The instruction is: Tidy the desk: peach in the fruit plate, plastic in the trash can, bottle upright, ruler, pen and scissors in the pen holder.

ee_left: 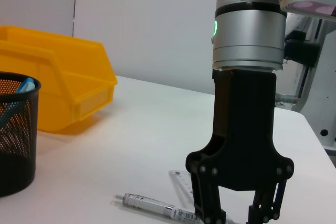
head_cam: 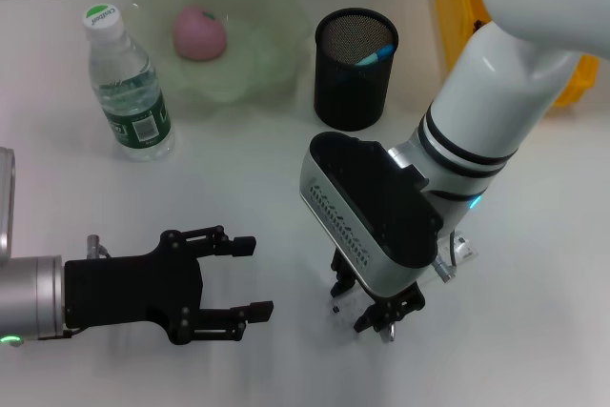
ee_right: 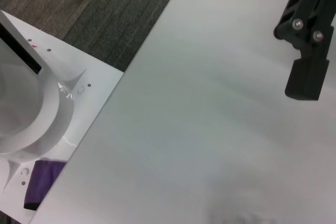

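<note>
A clear water bottle (head_cam: 126, 83) with a green label stands upright at far left, beside the pale green fruit plate (head_cam: 276, 59) holding the pink peach (head_cam: 199, 32). Nearer, the left gripper (head_cam: 250, 278) hovers wide open, empty. The right gripper (head_cam: 375, 314) points down over a silver pen (ee_left: 157, 209) and clear ruler (ee_left: 181, 183); whether it grips either cannot be told. A black mesh pen holder (head_cam: 354, 69) stands beyond.

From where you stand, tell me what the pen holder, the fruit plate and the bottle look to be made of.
Pen holder: black metal mesh, probably; fine perforations let light through its wall.
Fruit plate: pale green translucent glass or plastic; the wavy rim looks frosted, so I cannot settle which.
Bottle: clear thin plastic, ribbed, with a green paper-like label and a white screw cap.
</note>
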### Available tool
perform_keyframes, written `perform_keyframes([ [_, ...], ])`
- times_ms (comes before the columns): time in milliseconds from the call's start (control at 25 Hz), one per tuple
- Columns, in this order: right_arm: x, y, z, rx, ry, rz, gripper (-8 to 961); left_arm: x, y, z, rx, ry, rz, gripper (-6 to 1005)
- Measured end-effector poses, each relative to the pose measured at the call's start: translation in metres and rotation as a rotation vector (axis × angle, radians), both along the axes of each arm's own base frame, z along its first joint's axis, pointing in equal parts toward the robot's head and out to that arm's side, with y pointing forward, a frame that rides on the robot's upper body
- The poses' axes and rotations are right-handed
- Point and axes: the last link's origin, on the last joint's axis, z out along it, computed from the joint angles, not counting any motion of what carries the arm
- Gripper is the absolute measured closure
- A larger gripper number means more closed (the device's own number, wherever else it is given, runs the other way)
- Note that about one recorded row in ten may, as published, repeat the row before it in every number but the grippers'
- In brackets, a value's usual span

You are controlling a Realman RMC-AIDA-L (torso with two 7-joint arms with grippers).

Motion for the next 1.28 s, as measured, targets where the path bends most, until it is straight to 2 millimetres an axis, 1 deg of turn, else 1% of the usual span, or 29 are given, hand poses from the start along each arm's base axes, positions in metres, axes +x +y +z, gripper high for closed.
perform_keyframes([
  [240, -0.002, 0.000, 0.001, 0.004, 0.002, -0.011, 544, 0.000, 0.000, 0.000, -0.004, -0.003, 0.006, 202],
  [320, -0.009, 0.001, 0.008, 0.011, 0.015, -0.028, 576, 0.000, -0.001, -0.001, -0.009, -0.006, 0.013, 202],
  [360, -0.009, 0.001, 0.008, 0.011, 0.015, -0.028, 576, 0.000, -0.001, -0.001, -0.009, -0.006, 0.013, 202],
  [400, -0.014, 0.004, 0.018, 0.017, 0.039, -0.054, 576, 0.000, -0.001, -0.001, -0.010, -0.006, 0.013, 202],
  [440, -0.014, 0.004, 0.018, 0.017, 0.039, -0.054, 576, 0.001, -0.001, -0.001, -0.010, -0.007, 0.013, 202],
  [560, -0.027, 0.015, 0.044, 0.041, 0.115, -0.118, 576, 0.001, -0.001, -0.001, -0.011, -0.008, 0.013, 202],
  [600, -0.033, 0.023, 0.062, 0.066, 0.174, -0.160, 576, 0.001, -0.001, -0.001, -0.011, -0.008, 0.013, 202],
  [640, -0.033, 0.023, 0.062, 0.066, 0.174, -0.160, 576, 0.001, -0.001, -0.001, -0.011, -0.008, 0.013, 202],
  [760, -0.035, 0.036, 0.087, 0.113, 0.271, -0.222, 577, 0.001, -0.001, -0.001, -0.011, -0.008, 0.014, 202],
  [800, -0.033, 0.044, 0.104, 0.143, 0.351, -0.270, 577, 0.001, -0.001, -0.002, -0.012, -0.010, 0.013, 202],
  [840, -0.033, 0.044, 0.104, 0.143, 0.351, -0.270, 577, 0.001, -0.001, -0.002, -0.012, -0.010, 0.013, 202],
  [920, -0.028, 0.049, 0.114, 0.158, 0.421, -0.314, 577, 0.002, -0.001, -0.002, -0.012, -0.012, 0.013, 202],
  [960, -0.025, 0.051, 0.118, 0.165, 0.468, -0.342, 577, 0.002, -0.001, -0.003, -0.011, -0.014, 0.014, 202],
  [1000, -0.018, 0.053, 0.124, 0.177, 0.563, -0.391, 577, 0.003, -0.001, -0.003, -0.007, -0.019, 0.016, 202],
  [1040, -0.018, 0.053, 0.124, 0.177, 0.563, -0.391, 577, 0.003, -0.001, -0.003, -0.007, -0.019, 0.016, 202],
  [1160, -0.004, 0.056, 0.130, 0.205, 0.714, -0.457, 577, 0.005, -0.001, -0.004, -0.006, -0.026, 0.016, 202],
  [1200, 0.005, 0.057, 0.132, 0.221, 0.818, -0.495, 576, 0.005, -0.001, -0.004, -0.007, -0.027, 0.016, 202],
  [1240, 0.005, 0.057, 0.132, 0.221, 0.818, -0.495, 576, 0.005, -0.001, -0.004, -0.008, -0.029, 0.015, 202],
  [1280, 0.009, 0.057, 0.132, 0.229, 0.871, -0.514, 575, 0.005, -0.001, -0.004, -0.007, -0.029, 0.015, 202],
])
